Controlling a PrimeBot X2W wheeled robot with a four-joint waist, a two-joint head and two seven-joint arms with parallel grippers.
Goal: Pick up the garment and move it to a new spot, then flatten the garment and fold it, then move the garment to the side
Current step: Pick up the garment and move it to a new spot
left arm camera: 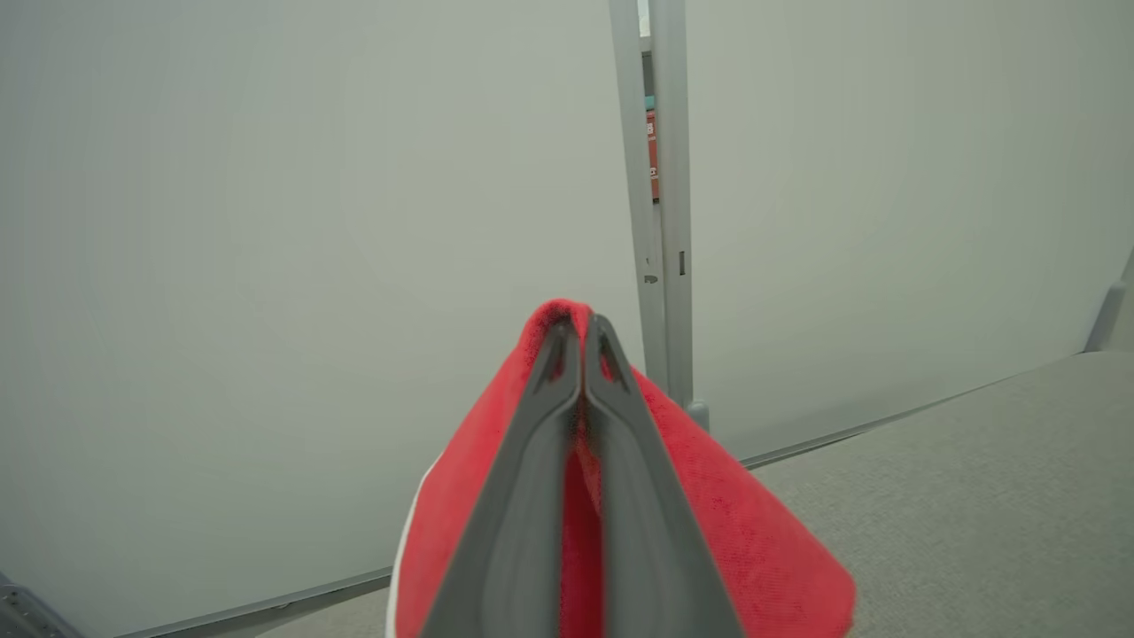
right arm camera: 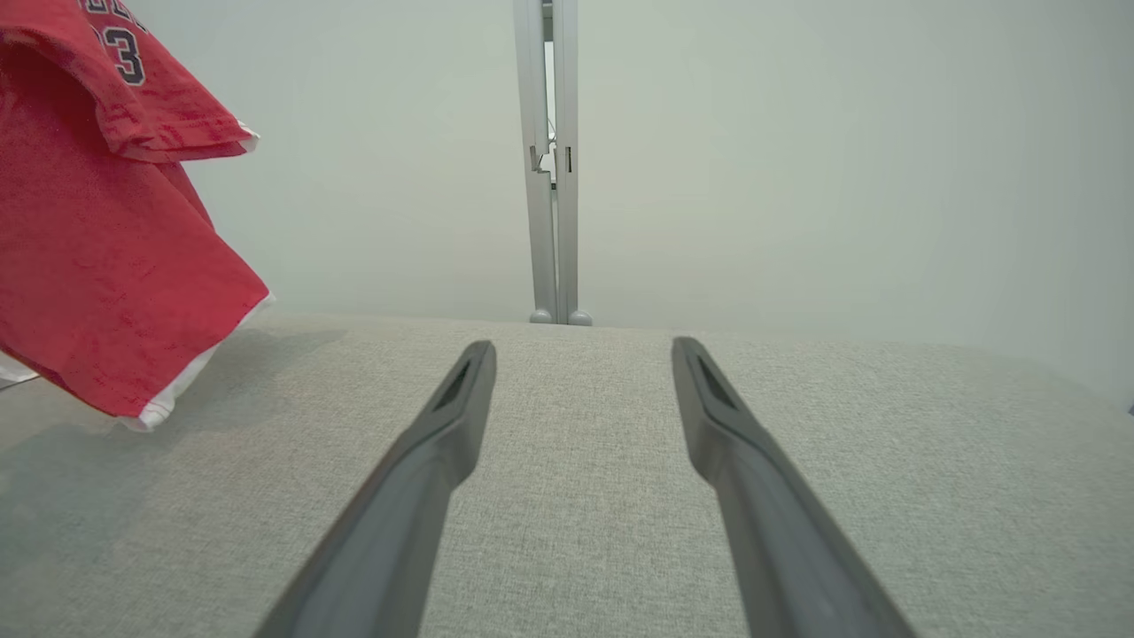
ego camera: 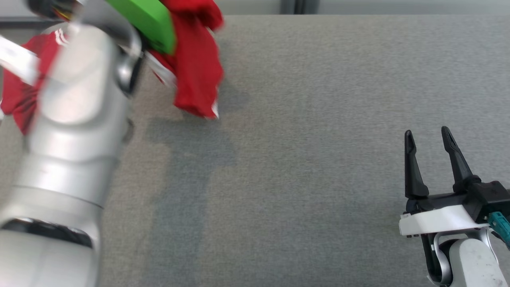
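The garment [ego camera: 197, 67] is a red shirt with white trim and dark numbers, hanging above the grey table at the upper left of the head view. In the left wrist view my left gripper [left arm camera: 580, 326] is shut on a fold of the red garment [left arm camera: 744, 540], which drapes down both sides of the fingers. From the right wrist view, the garment [right arm camera: 97, 266] hangs at the left with its hem just above the surface. My right gripper [ego camera: 428, 137] stands open low at the right, nothing between its fingers [right arm camera: 461, 399].
The grey fabric table top [ego camera: 303, 159] spreads wide across the middle and right. Pale wall panels joined by a metal post [right arm camera: 549, 159] stand along the far edge. My left forearm [ego camera: 75, 131] rises large at the left of the head view.
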